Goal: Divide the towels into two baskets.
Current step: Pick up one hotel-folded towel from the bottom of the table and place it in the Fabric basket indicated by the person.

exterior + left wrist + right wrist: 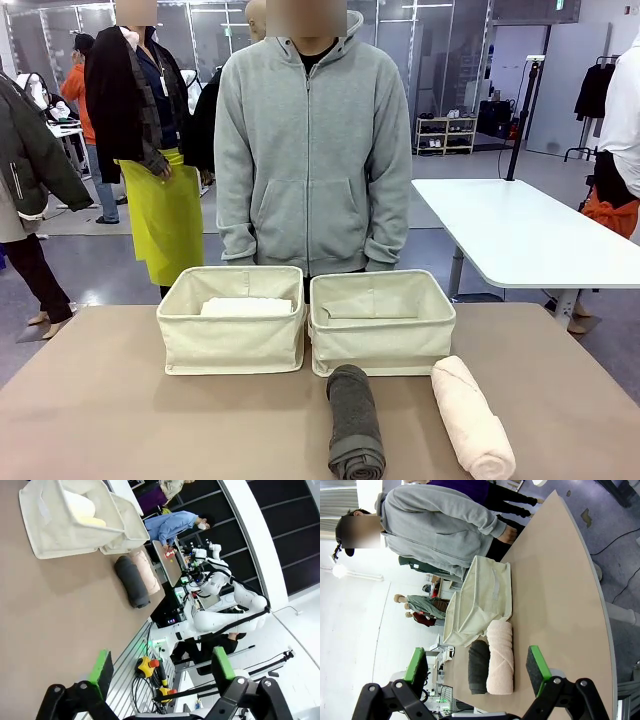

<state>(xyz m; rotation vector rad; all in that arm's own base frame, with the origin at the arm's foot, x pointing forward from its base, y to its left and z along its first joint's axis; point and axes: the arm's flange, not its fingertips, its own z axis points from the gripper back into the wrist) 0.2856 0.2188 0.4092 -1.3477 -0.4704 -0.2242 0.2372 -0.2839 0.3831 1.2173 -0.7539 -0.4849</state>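
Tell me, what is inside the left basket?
A white rolled towel lies in the left basket; the left wrist view shows a pale yellow towel beside it. Anything beneath them is hidden by the towels and the basket's walls.

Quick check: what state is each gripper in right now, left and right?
Left gripper: open, holding nothing.
Right gripper: open, holding nothing.

Two towels (355, 420) lie before the right basket (380, 350); the left basket (230, 345) holds others (247, 307).
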